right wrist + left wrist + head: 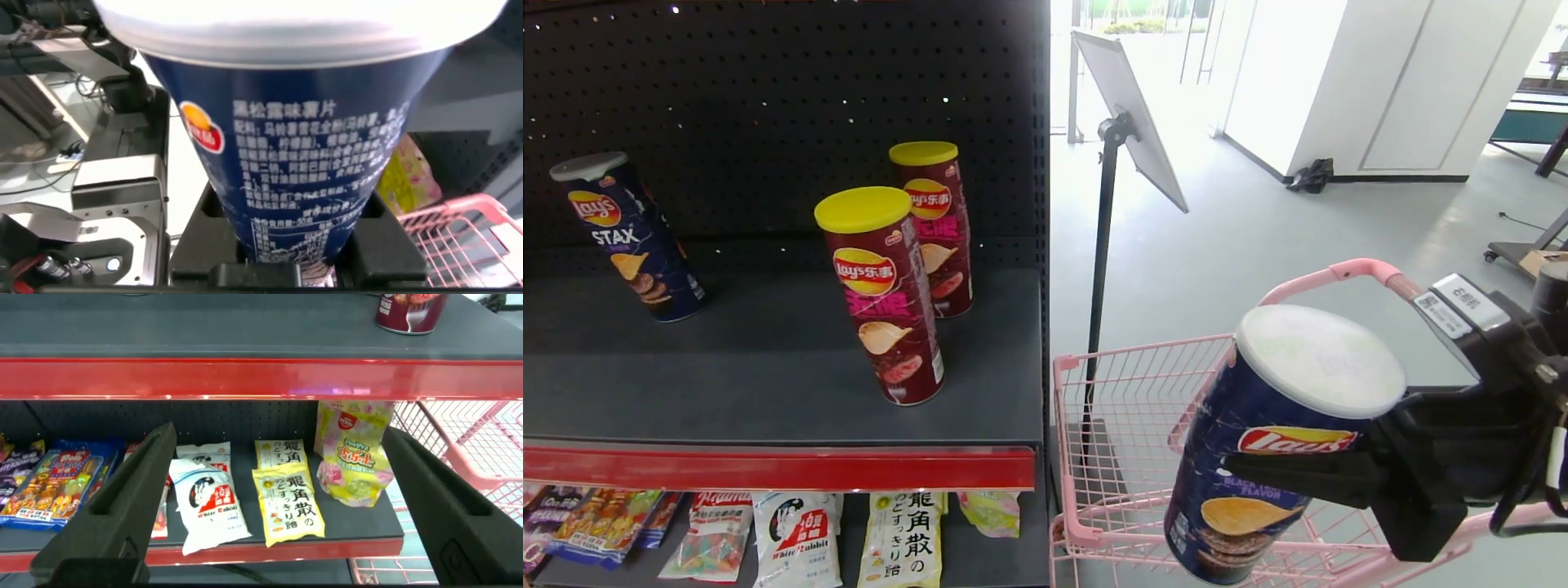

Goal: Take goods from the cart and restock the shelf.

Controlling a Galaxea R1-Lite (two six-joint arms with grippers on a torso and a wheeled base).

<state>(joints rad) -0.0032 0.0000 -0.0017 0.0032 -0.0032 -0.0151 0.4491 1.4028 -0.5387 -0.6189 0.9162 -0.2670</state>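
My right gripper is shut on a dark blue chip can with a white lid, held tilted above the pink wire cart. The same blue can rises between the right fingers in the right wrist view. On the dark upper shelf stand two maroon chip cans with yellow lids and one dark blue can at the far left. My left gripper is open in front of the lower shelf, facing snack bags, with nothing between its fingers.
A red price rail edges the upper shelf. Snack bags lie on the lower shelf. A sign stand on a black pole rises behind the cart. Free shelf room lies between the blue can and the maroon cans.
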